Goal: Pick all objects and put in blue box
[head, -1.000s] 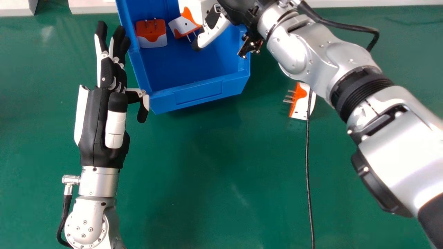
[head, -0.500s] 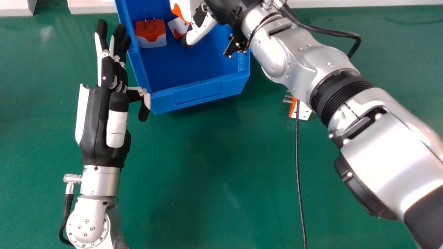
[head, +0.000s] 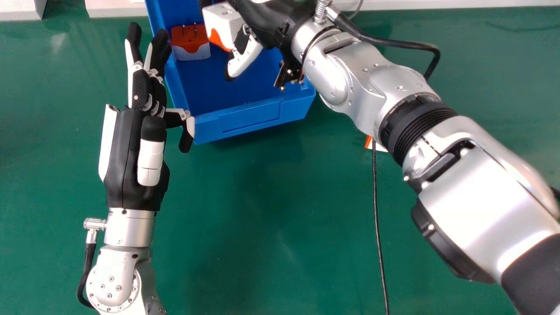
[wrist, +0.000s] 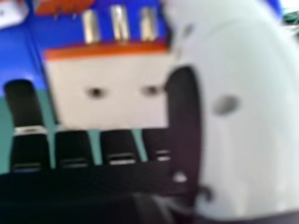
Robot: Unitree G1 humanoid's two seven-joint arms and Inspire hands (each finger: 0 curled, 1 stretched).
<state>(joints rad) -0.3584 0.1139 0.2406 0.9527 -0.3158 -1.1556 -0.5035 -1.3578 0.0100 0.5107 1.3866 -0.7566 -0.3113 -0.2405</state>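
While the left hand [head: 135, 153] had straight fingers, the right hand [head: 267, 22] gripped a plug [head: 223, 21] over the blue box [head: 250, 118]. Another plug [head: 190, 41] lay inside.

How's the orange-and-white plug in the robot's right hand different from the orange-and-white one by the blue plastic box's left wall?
The held plug is gripped by the right hand, while the boxed plug rests in the box. In the head view, the held plug shows mostly white, but the boxed plug shows its orange end. Both have metal prongs.
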